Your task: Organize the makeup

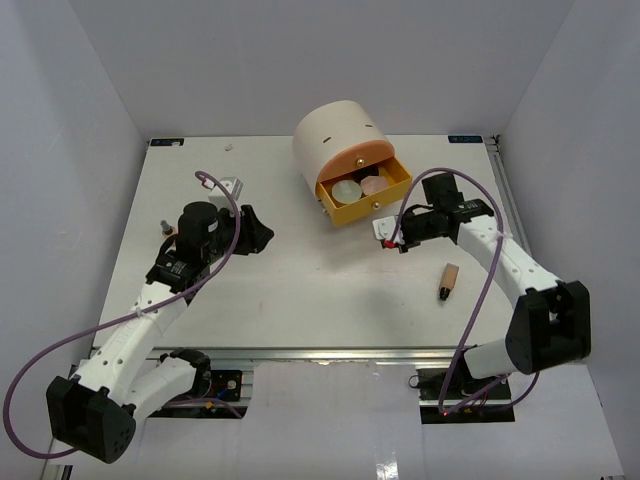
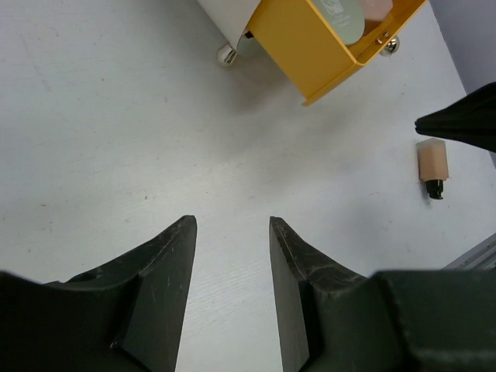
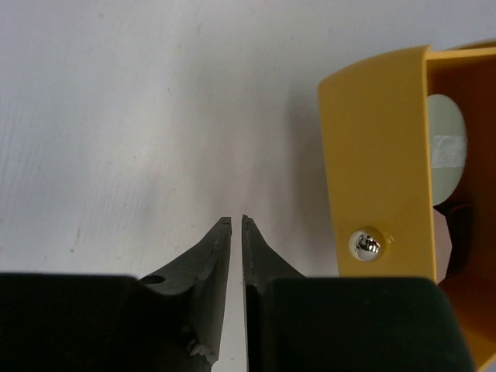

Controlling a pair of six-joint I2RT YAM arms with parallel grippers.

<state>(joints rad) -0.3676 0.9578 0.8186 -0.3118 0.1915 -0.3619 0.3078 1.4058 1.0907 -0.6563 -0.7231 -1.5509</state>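
Observation:
The cream drum (image 1: 340,135) stands at the back with its yellow drawer (image 1: 385,203) pulled out. A silver-white round compact (image 1: 347,192) and a pink disc (image 1: 373,184) lie in that drawer. One tan tube (image 1: 449,281) with a black cap lies on the table to the right, also seen as the tan tube (image 2: 432,163) in the left wrist view. My left gripper (image 1: 262,233) hovers left of the drum. In its own view the left gripper (image 2: 232,221) has its jaws apart over bare table. My right gripper (image 3: 237,218) is shut on nothing, just in front of the drawer.
White walls close in the table (image 1: 300,290) on three sides. A small white piece (image 1: 231,186) lies at the back left. The drawer's silver knob (image 3: 366,244) is close to my right fingers. The drum stands on small silver feet (image 2: 226,54).

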